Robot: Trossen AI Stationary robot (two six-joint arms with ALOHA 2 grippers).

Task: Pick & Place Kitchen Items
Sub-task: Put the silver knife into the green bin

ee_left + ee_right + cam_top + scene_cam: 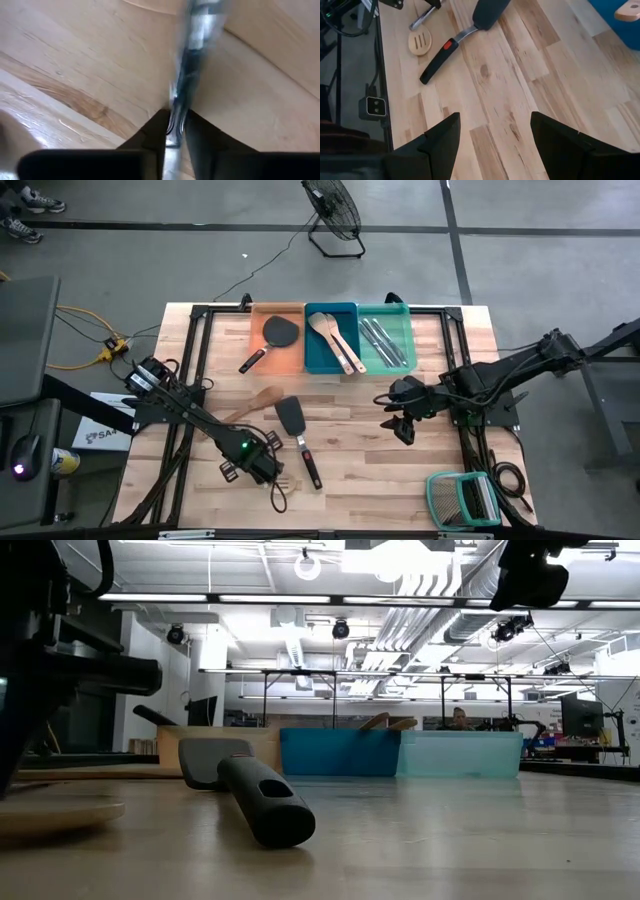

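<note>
We've got the left gripper [175, 131] pinched on a slim silver metal utensil [192, 55] partway along its length — may slip or swing on lift.

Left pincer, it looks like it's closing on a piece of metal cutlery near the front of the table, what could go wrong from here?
1. The left pincer has the silver utensil partway along its length, between the fingertips; it may pivot or slip when lifted.
2. A wooden slotted spatula lies right beside the grasp; the lift could drag or knock it.
3. The black spatula lies between that spot and the trays; a low carry might clip it.
</note>
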